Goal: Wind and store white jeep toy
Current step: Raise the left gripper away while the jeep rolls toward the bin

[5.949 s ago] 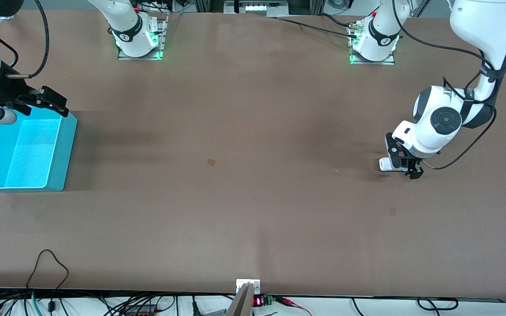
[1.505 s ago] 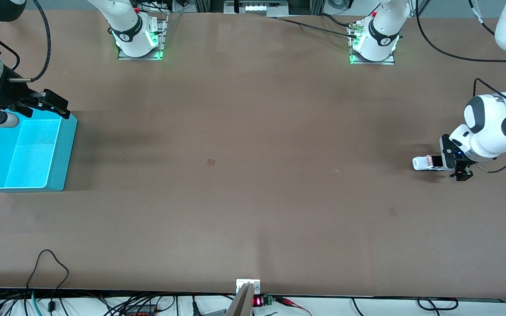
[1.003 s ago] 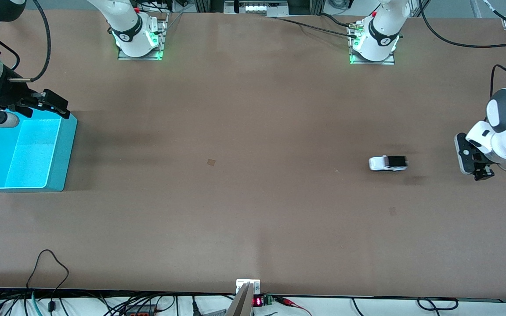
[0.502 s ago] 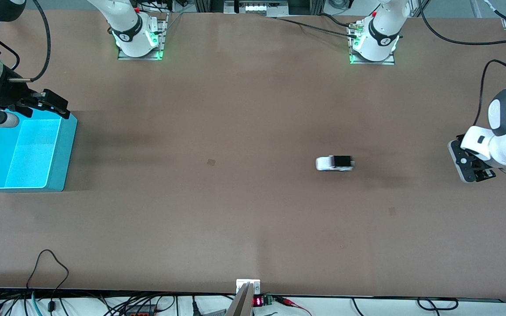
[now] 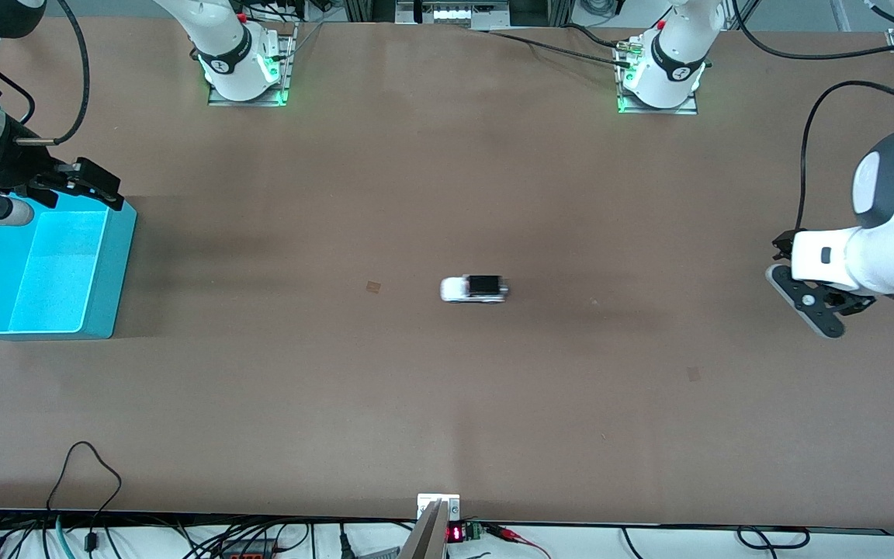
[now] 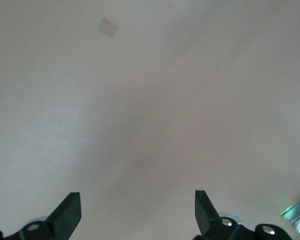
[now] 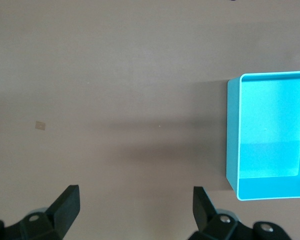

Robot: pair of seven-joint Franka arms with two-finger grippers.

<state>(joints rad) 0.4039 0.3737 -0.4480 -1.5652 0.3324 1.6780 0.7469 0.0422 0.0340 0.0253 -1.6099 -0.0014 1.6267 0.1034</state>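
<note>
The white jeep toy (image 5: 474, 289), with its black roof panel, stands free on the brown table near the middle, touched by nothing. My left gripper (image 5: 796, 287) hangs open over the table at the left arm's end, well apart from the jeep. In the left wrist view the gripper (image 6: 137, 212) has only bare table between its fingers (image 6: 67, 216). My right gripper (image 5: 98, 186) is open above the corner of the blue bin (image 5: 117, 272). In the right wrist view the gripper (image 7: 135, 205) holds nothing, and the bin (image 7: 232, 135) lies beside it.
The blue bin is empty and sits at the right arm's end of the table. A small tan patch (image 5: 372, 286) marks the table between the jeep and the bin. Cables run along the table edge nearest the front camera.
The jeep has rolled on its own from the left arm's end to the middle of the table, toward the bin. The left gripper has turned and stayed back. The right arm has not moved.
</note>
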